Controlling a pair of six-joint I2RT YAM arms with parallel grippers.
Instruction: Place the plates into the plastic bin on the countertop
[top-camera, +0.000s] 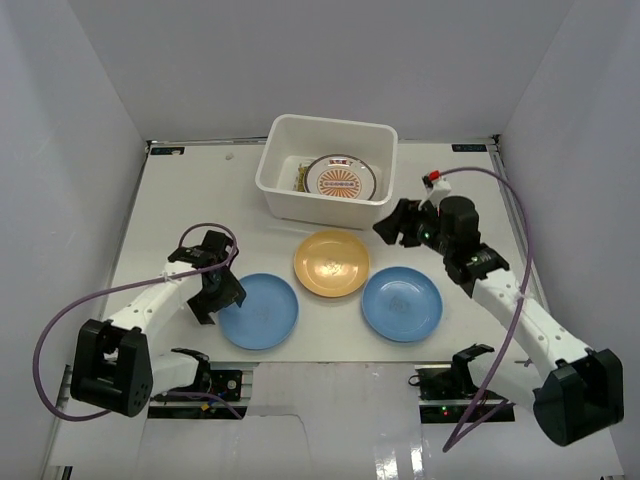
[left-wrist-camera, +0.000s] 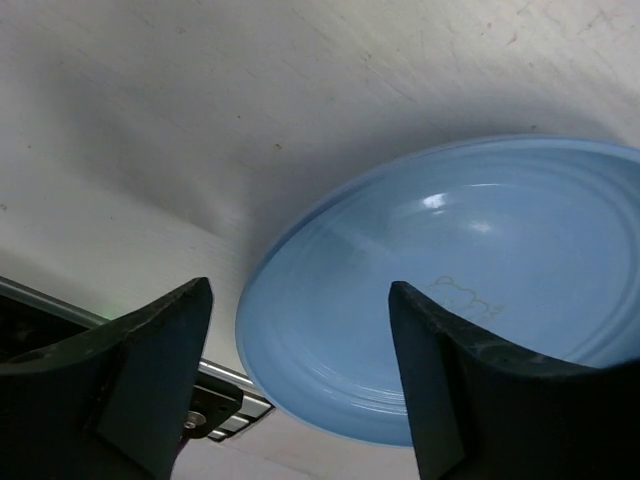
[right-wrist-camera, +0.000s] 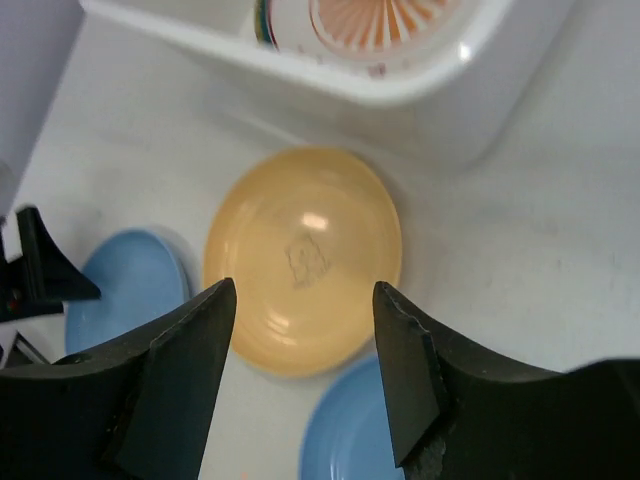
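Note:
The white plastic bin (top-camera: 280, 185) stands at the back of the countertop (top-camera: 180, 200) and holds the white sunburst plate (top-camera: 340, 180) on top of other plates, mostly hidden. An orange-yellow plate (top-camera: 331, 263) lies in front of the bin, between two blue plates (top-camera: 258, 311) (top-camera: 402, 304). My left gripper (top-camera: 220, 299) is open at the left blue plate's left rim (left-wrist-camera: 470, 290), its fingers (left-wrist-camera: 150, 370) straddling the edge. My right gripper (top-camera: 393, 228) is open and empty, above and right of the orange-yellow plate (right-wrist-camera: 305, 255), near the bin's front right corner (right-wrist-camera: 400, 60).
White walls enclose the countertop on three sides. The arm bases and cable loops sit at the near edge. The right wrist view also shows the left blue plate (right-wrist-camera: 125, 290), the right blue plate (right-wrist-camera: 350, 430) and the sunburst plate (right-wrist-camera: 380, 15).

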